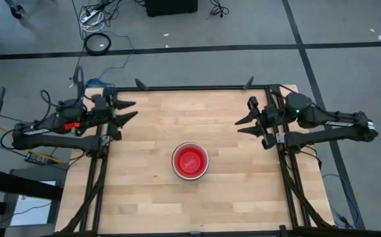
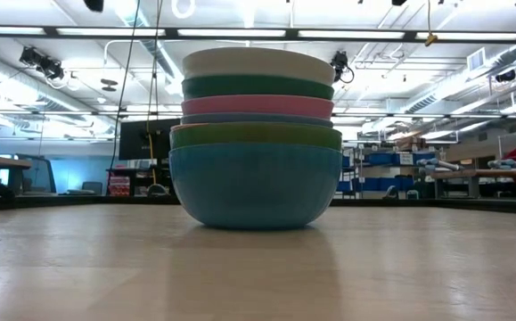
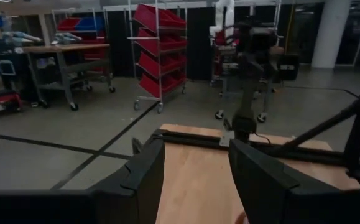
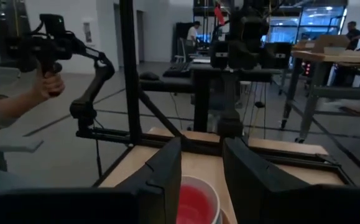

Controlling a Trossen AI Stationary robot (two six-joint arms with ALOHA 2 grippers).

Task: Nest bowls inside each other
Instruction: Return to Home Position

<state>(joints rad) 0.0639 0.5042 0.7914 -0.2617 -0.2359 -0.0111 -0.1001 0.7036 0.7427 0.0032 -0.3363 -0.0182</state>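
Observation:
The bowls stand nested in one stack (image 1: 190, 161) at the middle of the table. In the low view the stack (image 2: 254, 134) rests on a blue bowl (image 2: 253, 192), with sage green, pink, teal green and white rims above it. From above, the innermost bowl (image 1: 190, 160) shows red inside the white rim. My left gripper (image 1: 132, 110) hovers open at the table's far left, pointing toward the middle. My right gripper (image 1: 240, 125) hovers open at the far right, facing it. Between the right fingers the red bowl (image 4: 195, 199) shows farther off.
Black frame rails (image 1: 197, 87) run along the table's far edge and both sides. Bare wood (image 1: 151, 197) lies all round the stack. Beyond the table, a person's hand (image 4: 46, 84) grips a handle of a dark arm rig.

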